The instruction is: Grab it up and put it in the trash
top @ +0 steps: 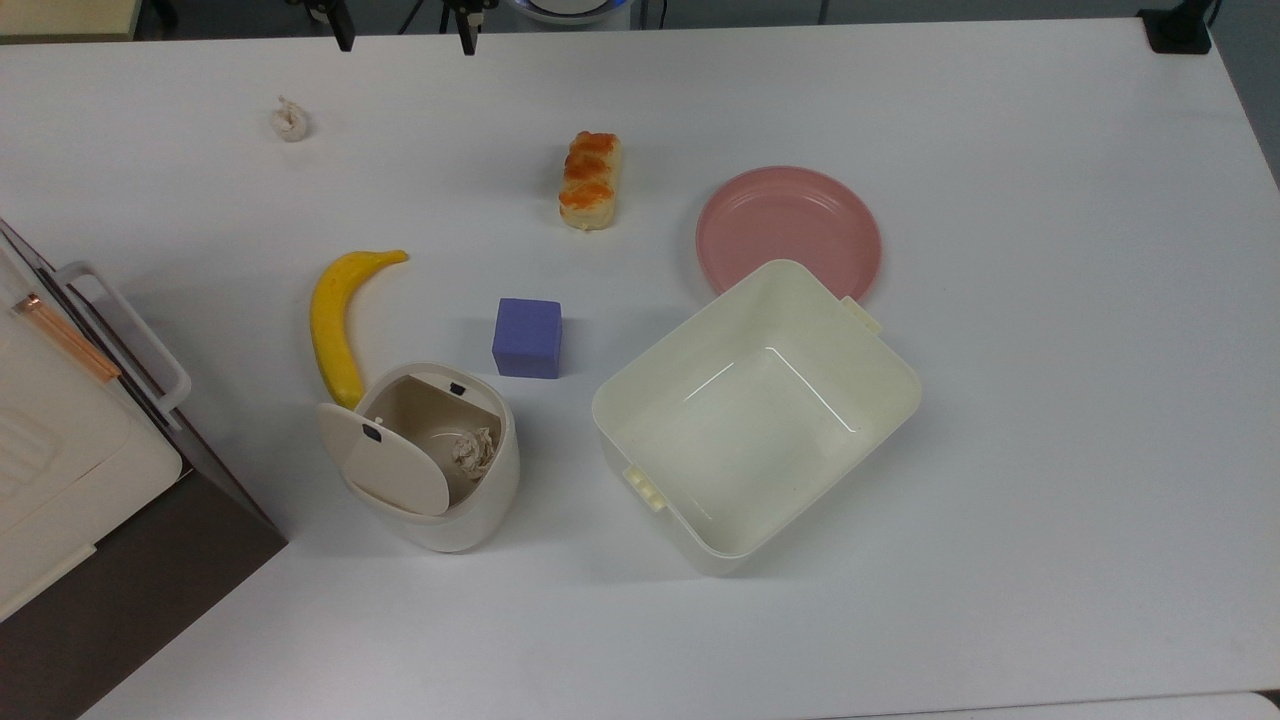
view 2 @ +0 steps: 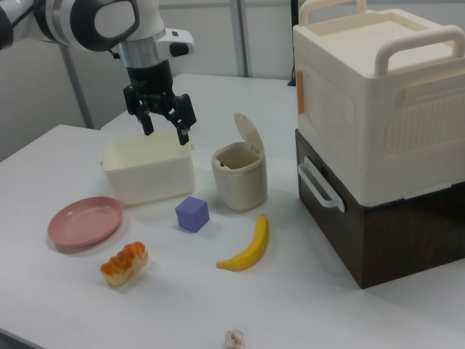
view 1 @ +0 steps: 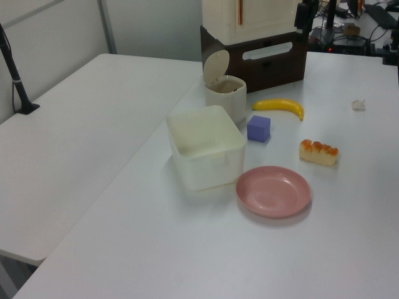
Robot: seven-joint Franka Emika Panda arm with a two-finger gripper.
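We saw the crumpled paper wad [top: 289,120] lying near the far left of the table [top: 1000,120] in the top view, a roundish lump with no clear long axis, though a small twisted tip stuck out toward the top view's upper left. In the right view the wad [view 2: 234,339] sat at the bottom edge, well apart from the hand [view 2: 164,122], which hung with its fingers spread and nothing between them, up in the air in front of the square tub [view 2: 147,169].

Going left to right in the top view, we found the cream and brown appliance [top: 60,440] at the table's edge, then the banana [top: 335,320], then the trash bin [top: 435,460] with its oval lid [top: 385,462] flipped open and a scrap of crumpled paper [top: 472,452] already inside. Next came the purple cube [top: 527,338], the orange-topped bread piece [top: 590,180], the tub [top: 755,410] and the pink plate [top: 788,228] touching it.
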